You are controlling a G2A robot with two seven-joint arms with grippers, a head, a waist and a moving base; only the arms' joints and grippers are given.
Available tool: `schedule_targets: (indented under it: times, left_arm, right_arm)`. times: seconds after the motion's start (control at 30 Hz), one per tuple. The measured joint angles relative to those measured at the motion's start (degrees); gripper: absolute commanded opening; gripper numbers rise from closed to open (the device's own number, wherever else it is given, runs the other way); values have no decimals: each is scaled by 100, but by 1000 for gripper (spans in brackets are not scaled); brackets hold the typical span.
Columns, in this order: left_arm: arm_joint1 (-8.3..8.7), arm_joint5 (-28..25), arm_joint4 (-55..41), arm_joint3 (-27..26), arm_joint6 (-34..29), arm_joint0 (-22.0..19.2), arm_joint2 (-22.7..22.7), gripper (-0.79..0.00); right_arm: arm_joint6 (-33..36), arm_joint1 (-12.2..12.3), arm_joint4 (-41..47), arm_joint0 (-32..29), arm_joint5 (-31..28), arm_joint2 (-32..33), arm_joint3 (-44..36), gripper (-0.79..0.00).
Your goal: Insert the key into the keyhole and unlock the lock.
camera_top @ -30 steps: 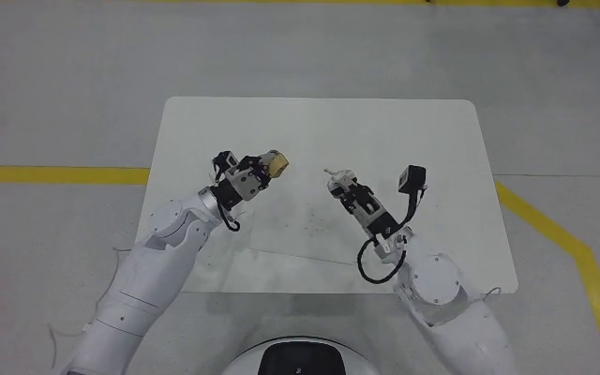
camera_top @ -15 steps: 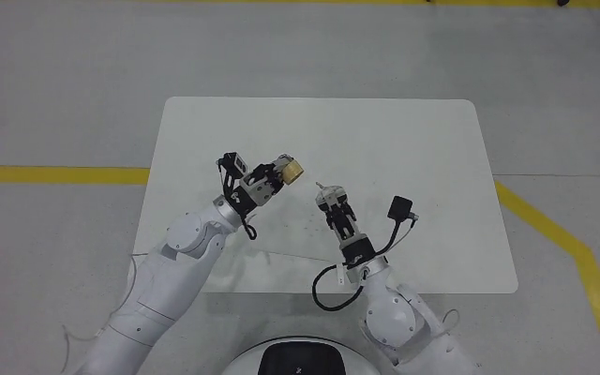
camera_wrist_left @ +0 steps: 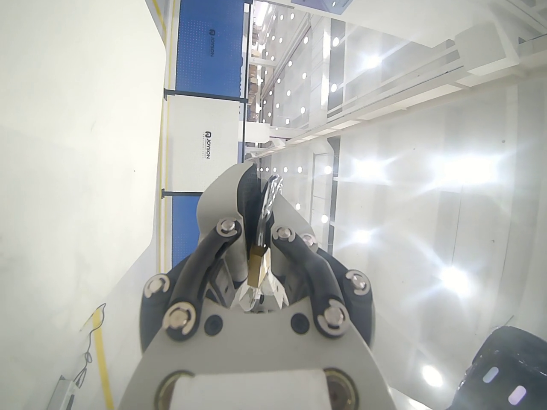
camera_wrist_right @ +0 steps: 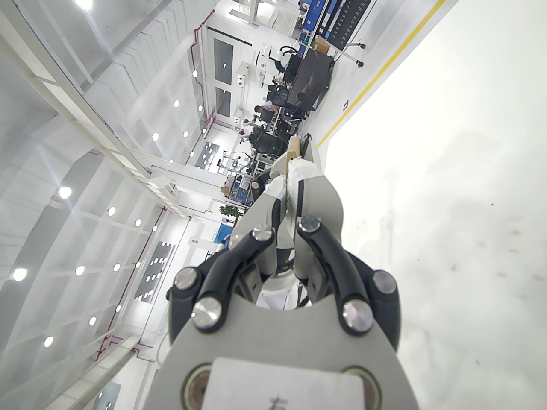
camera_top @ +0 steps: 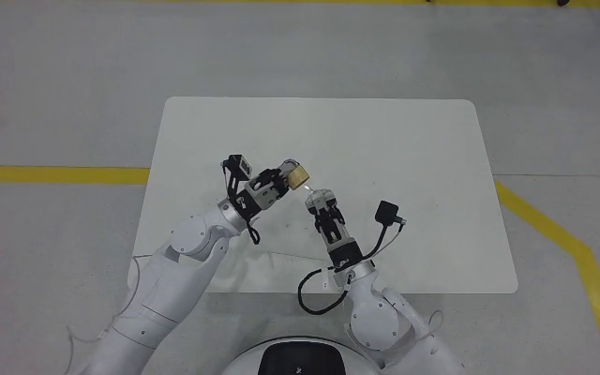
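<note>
**Padlock and key at the approach to insertion.** The lock (camera_top: 297, 173), a brass padlock, is held off the table (camera_top: 422, 141) in the left gripper (camera_top: 285, 177), whose fingers are clenched on it. In the left wrist view its brass body (camera_wrist_left: 257, 267) sits deep between the fingers, and the steel shackle (camera_wrist_left: 270, 194) runs out toward the fingertips. Held this way, the body's free end faces the other arm, presumably to leave the keyhole open to approach. The keyhole itself cannot be made out.

The key (camera_top: 308, 188) is pinched in the right gripper (camera_top: 318, 198), likewise clamped tight, with its blade projecting past the fingertips and aimed at the lock. The blade's tip lies just beside the lock's body; whether it touches or has entered cannot be told.

Both pieces hang in the air above the table, near each other, which lets either wrist correct tilt. The stage appears to be alignment, with insertion and turning not yet done. The chief hazard is a blade that meets the face off-axis and slips in the grip.
</note>
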Motion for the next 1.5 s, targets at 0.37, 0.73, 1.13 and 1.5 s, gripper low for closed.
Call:
schedule_targets:
  times: [0.37, 0.73, 1.13, 1.5]
  left_arm:
    - [-41, 1, 101, -43, 19, 38, -44, -785]
    - [-79, 51, 192, -43, -5, 44, -85, -785]
    - [-115, 112, 218, -38, -49, 59, -140, -785]
    - [-142, 172, 348, -40, -100, 65, -164, -785]
  right_arm:
    - [12, -122, -50, 14, 55, 18, 72, -785]
    - [-49, -243, -165, 32, 123, 43, 142, -785]
    - [-144, -379, -405, 36, 170, -28, 258, -785]
    - [54, -462, -504, -3, 230, 38, 257, -785]
